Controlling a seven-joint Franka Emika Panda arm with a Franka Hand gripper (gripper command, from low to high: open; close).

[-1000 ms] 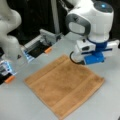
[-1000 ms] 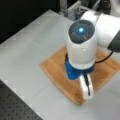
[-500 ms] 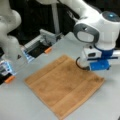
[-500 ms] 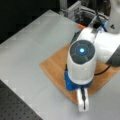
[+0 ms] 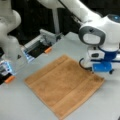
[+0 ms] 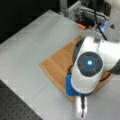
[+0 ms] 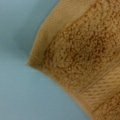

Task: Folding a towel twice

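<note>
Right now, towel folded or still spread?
Spread flat, not yet folded. In a front view the towel lies as one single layer on the table, all four corners out. The gripper itself is above a corner, holding nothing; its fingers do not show, so cannot tell whether it is open or closed.

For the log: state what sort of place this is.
Probably a robotics lab bench: a grey table bearing only a flat tan towel, the Panda arm's gripper at its corner, and a second robot arm alongside.
</note>
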